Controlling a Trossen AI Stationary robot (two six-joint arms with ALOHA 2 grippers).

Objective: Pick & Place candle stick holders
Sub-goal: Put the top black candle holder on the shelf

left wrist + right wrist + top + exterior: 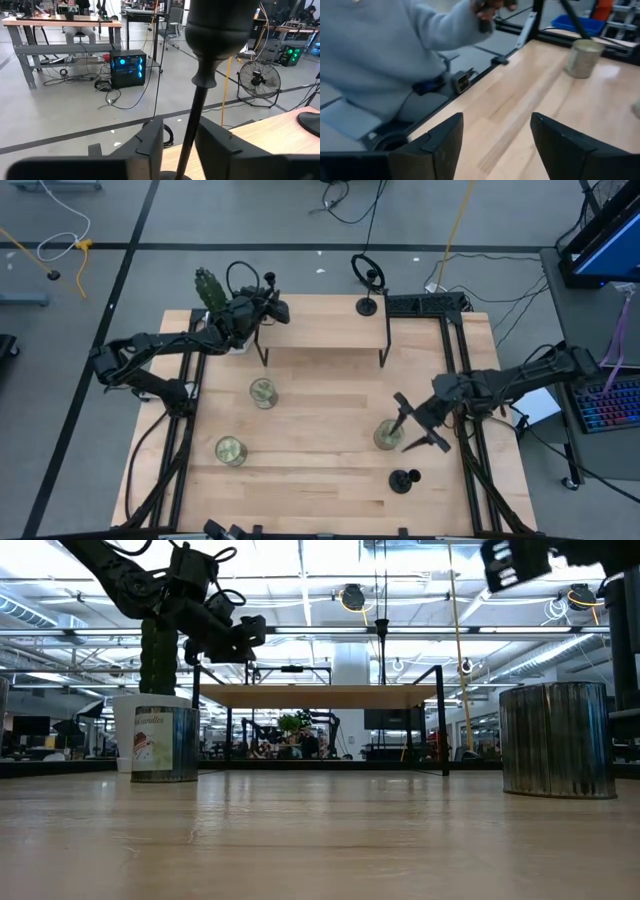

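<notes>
My left gripper is at the far left end of the raised wooden shelf, opening around a black candle stick holder whose cup top rises right in front of the wrist camera. A second holder stands on its round base at the shelf's far right. A third holder stands on the table near the front right. My right gripper is open and empty, just right of a metal can. My left gripper has the holder's thin stem between its two fingers, low on the stem just above the base. The fingers come in about level and lie across the stem. The holder stands upright. Whether its base rests on the shelf does not show.
Two more metal cans stand on the table's left half. A green cactus-like plant stands behind the left gripper. A person in a grey sleeve is close to the table edge in the right wrist view.
</notes>
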